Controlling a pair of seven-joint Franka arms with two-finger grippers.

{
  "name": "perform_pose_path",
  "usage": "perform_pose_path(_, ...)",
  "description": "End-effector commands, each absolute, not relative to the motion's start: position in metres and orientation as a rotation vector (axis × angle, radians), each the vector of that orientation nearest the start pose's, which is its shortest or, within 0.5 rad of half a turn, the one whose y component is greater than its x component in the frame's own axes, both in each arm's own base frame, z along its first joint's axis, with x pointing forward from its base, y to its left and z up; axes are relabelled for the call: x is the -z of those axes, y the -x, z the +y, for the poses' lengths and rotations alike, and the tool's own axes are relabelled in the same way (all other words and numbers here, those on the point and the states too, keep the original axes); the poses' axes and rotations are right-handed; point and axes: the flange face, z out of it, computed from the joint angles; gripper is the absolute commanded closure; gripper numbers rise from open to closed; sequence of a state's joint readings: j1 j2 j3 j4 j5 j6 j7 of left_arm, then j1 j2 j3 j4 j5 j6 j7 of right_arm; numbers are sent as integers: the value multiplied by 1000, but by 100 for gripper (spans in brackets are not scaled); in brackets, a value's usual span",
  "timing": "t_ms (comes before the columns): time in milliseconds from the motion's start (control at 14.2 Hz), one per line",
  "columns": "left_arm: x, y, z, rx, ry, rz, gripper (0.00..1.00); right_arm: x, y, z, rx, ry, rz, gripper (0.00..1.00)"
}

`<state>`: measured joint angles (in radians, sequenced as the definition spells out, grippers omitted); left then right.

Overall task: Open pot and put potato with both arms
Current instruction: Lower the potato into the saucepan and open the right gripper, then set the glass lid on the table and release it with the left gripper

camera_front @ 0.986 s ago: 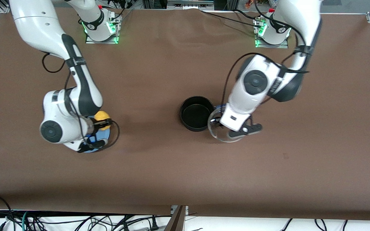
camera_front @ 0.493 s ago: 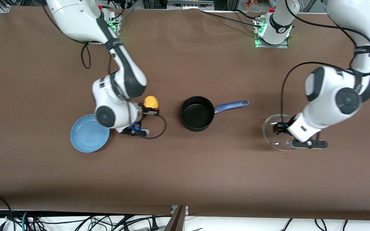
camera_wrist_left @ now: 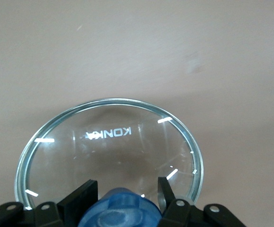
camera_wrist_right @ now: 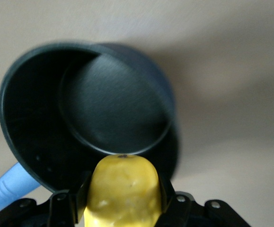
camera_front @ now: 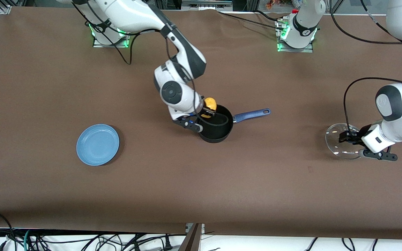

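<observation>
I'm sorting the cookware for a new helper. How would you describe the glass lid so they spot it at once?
Start from the brown table and go to the left arm's end. There the left gripper is shut on the blue knob of the glass lid. Unlike the black pot or the opaque blue plate, it is a see-through disc with a metal rim.

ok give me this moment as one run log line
right gripper: shut on potato, over open pot | left gripper: shut on lid knob, toward left arm's end | plate: bare
</observation>
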<state>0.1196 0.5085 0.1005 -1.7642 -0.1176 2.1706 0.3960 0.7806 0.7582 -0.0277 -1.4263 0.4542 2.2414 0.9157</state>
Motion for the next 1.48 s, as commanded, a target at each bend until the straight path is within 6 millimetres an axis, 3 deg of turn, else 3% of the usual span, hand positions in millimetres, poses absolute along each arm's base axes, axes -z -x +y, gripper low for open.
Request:
perform_pose_path(0, -243, -633, 152, -146, 3216, 179, 39, -245, -529, 518, -277, 2751, 666, 27)
perform_pose_path(70, -231, -631, 159, -144, 3210, 160, 39, -250, -532, 516, -283, 2743, 675, 1)
perform_pose_path(282, -199, -621, 169, -155, 3223, 99, 35, -284, -545, 500, -302, 2754, 666, 0)
perform_pose_path(352, -190, -619, 170, -172, 3229, 89, 31, -305, -558, 489, -327, 2747, 673, 0)
perform_pose_path(423, -187, -618, 173, -179, 3229, 81, 23, -323, -571, 476, -367, 2757, 674, 0)
perform_pose_path(563, -203, -623, 175, -158, 3227, 73, 0, -367, -594, 431, -300, 2833, 602, 0)
perform_pose_path(704, -245, -631, 166, -169, 3243, 86, 0, -388, -616, 379, -254, 2905, 524, 0)
perform_pose_path(845, -293, -643, 158, -208, 3255, 116, 0, -406, -618, 338, -306, 2988, 355, 0)
perform_pose_path(986, -344, -651, 142, -239, 3240, 115, 0, -446, -619, 293, -316, 3018, 289, 0)
perform_pose_path(1268, -450, -648, 94, -265, 3199, -26, 0, -517, -597, 181, -353, 3043, 85, 0)
perform_pose_path(1408, -498, -634, 71, -252, 3199, -56, 0, -536, -576, 143, -331, 3067, -9, 0)
